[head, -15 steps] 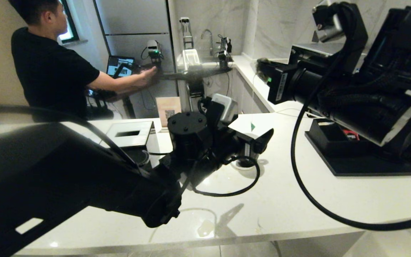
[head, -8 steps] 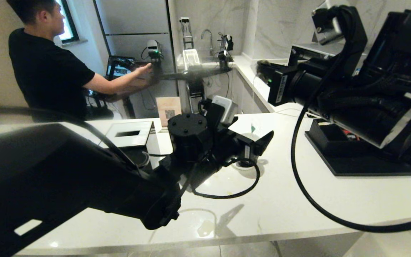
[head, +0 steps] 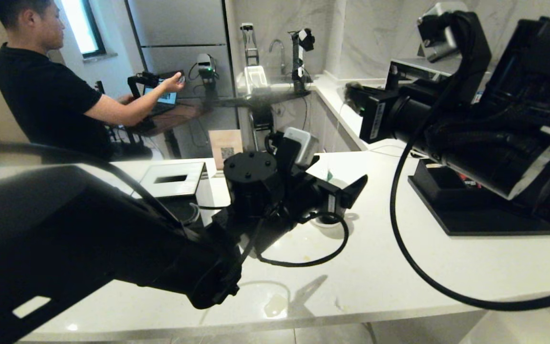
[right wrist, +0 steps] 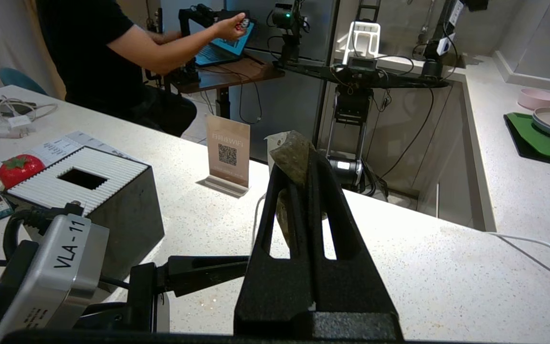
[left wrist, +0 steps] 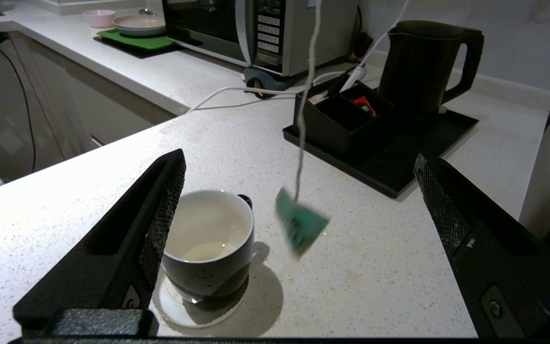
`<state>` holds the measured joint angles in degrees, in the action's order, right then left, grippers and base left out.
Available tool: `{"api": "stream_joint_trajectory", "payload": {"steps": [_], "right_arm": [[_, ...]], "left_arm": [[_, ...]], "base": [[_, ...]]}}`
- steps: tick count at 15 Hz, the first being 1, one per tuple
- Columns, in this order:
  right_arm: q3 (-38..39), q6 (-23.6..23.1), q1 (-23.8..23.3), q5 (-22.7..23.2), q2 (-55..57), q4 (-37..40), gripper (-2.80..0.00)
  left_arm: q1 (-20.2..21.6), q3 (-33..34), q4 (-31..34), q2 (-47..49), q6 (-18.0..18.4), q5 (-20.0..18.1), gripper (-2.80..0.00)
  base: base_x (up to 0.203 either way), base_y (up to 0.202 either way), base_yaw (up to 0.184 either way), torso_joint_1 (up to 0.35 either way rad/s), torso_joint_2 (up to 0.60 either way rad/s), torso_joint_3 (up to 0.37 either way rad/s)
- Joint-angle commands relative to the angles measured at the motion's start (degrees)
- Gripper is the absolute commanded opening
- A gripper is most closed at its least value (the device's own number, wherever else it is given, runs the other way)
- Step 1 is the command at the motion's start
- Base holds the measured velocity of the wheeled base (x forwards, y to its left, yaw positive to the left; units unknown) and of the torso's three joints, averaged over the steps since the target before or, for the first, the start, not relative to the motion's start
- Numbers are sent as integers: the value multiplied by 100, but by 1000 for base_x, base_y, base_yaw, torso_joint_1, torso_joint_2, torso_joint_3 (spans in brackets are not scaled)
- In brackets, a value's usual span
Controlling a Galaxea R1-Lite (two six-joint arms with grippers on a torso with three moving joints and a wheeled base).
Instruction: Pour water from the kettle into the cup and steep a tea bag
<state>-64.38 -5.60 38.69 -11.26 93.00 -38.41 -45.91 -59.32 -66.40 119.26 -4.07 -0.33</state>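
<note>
Little has changed on the counter (head: 399,267) over the last second: both my arms sit where they were. Only the person (head: 41,86) behind the counter has moved, raised hand drawn back to the left. Nothing in that bears on the tea.

Right gripper (right wrist: 301,165): fingers fully closed, pinching the tea bag (right wrist: 294,157) at its top edge, held high over the counter. From it the string (left wrist: 303,95) hangs down, with the green tag (left wrist: 301,227) dangling just beside the cup, blurred, so probably swinging.

Left gripper (left wrist: 299,200): jaws at their widest, holding nothing. It sits well above the counter, the fingers higher than the cup's rim and not touching it.

The cup (left wrist: 208,248) stands upright on a white coaster (left wrist: 194,310). Inside I see a pale patch at the bottom, perhaps a little water, but the view is poor.

The kettle (left wrist: 420,62) stands upright on the black tray (left wrist: 399,167), well apart from the cup, lid on, next to a compartment box (left wrist: 337,119).

My read: the bag is not yet in the cup, and if that patch is no water, pouring is also left to do.
</note>
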Motion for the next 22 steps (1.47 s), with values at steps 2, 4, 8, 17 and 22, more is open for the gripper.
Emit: {"api": "stream_joint_trajectory", "payload": {"steps": [2,4,8,17,22], "right_arm": [[34,-12,-110,-7,7,-32,-280],[32,-12,-171,-7,7,-37,-280],[39,-12,-213,-7,25,-105,-280],[39,-12,-248,1,51,-109,-280],[39,-12,-248,1,51,-114,-280]], "left_arm": [[3,-1,-39,-17,-6,-2,0],[3,8,-39,-8,-6,-2,0],[-6,8,-39,-8,-6,-2,0],[-85,17,-39,27,3,-2,0],[-85,17,-39,27,3,-2,-280]], "base": [[0,0,0,0,0,0],[0,0,0,0,0,0],[0,0,0,0,0,0],[0,0,0,0,0,0],[0,0,0,0,0,0]]}}
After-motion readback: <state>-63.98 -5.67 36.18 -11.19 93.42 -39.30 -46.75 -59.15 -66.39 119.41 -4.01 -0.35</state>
